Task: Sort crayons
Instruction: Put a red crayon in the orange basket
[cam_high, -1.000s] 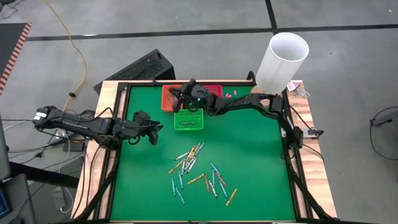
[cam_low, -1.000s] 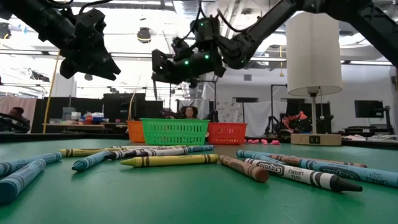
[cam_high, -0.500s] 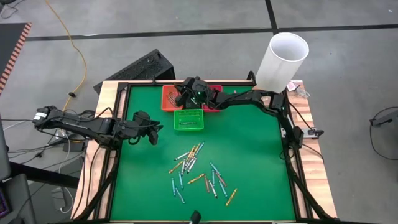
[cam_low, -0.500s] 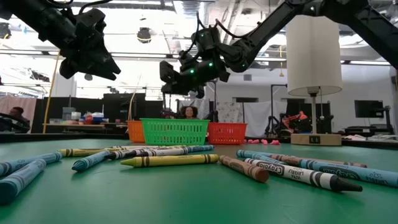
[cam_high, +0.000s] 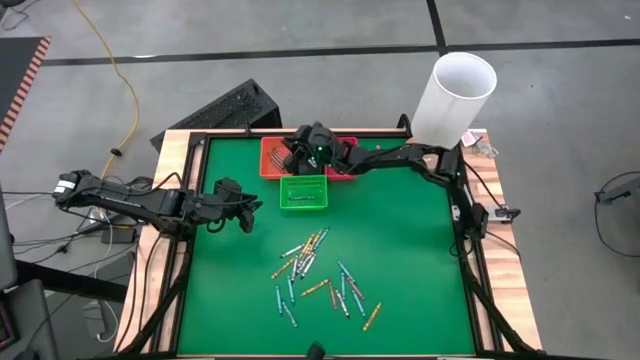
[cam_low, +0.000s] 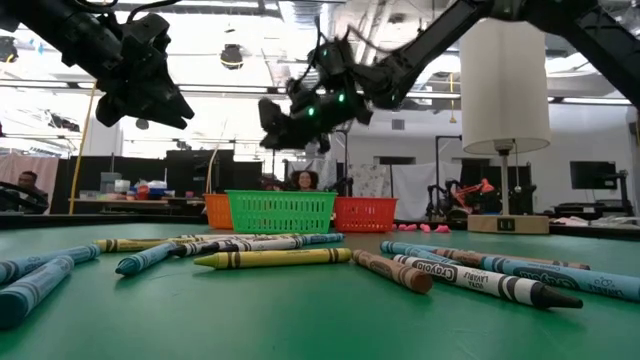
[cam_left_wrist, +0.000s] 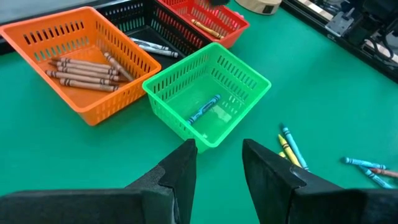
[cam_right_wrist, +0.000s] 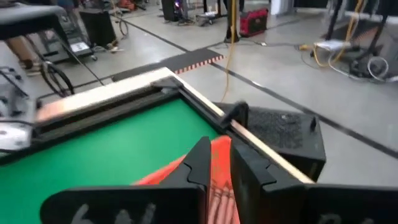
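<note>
Loose crayons (cam_high: 318, 275) lie scattered on the green mat toward the near edge, and also fill the foreground of the low view (cam_low: 275, 257). Four small baskets stand at the far side. The orange basket (cam_left_wrist: 81, 59) holds brown crayons. A single blue crayon (cam_left_wrist: 204, 110) lies in the green basket (cam_left_wrist: 208, 93). The red basket (cam_left_wrist: 211, 18) holds a yellow one, and a black basket (cam_left_wrist: 146, 40) holds pale ones. My right gripper (cam_right_wrist: 222, 163) hovers above the orange basket (cam_high: 275, 157), open by a narrow gap and empty. My left gripper (cam_left_wrist: 217, 168) waits open, raised over the mat's left side (cam_high: 248, 206).
A tall white cylinder (cam_high: 455, 95) stands at the far right corner, with pink bits (cam_high: 372, 152) on the mat near it. A raised wooden frame (cam_high: 180, 150) rims the mat. A dark slab (cam_high: 228, 108) lies beyond the far left corner. Bare mat lies right of the baskets.
My right gripper has come down a little, still over the orange basket. Its wrist has tipped a little downward. The crayons and baskets have stayed where they were.
</note>
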